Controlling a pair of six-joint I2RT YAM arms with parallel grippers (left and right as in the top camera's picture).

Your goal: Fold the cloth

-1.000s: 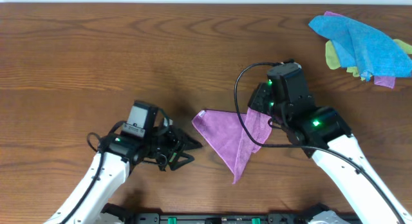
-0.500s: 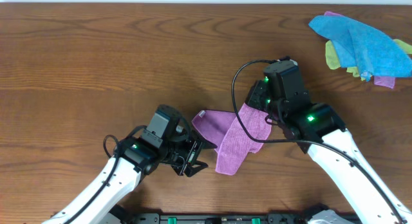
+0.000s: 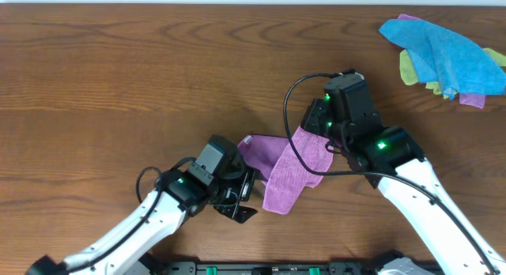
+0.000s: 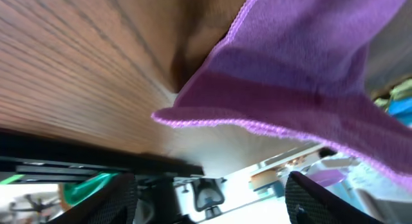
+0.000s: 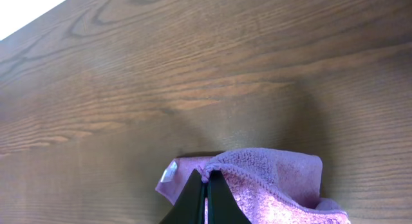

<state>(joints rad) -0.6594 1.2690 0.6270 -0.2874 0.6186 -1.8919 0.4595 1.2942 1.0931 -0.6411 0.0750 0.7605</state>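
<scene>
lilac square microfiber cloth (image 3: 285, 168) lies partly doubled over near the front middle of the brown wooden table (image 3: 118, 85), its upper right part lifted. the right gripper (image 5: 206, 185) has its fingers pressed together on that raised edge. the left gripper (image 3: 247, 197) sits at the cloth's lower left edge, fingers spread apart, gripping nothing. a bright blue cloth (image 3: 447, 46) lies heaped at the far right corner.

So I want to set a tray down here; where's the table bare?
Bare: left half of the table beyond the left arm, and the far strip up to the cloth pile. Crowded: near centre, where left gripper and right gripper flank the cloth.
</scene>
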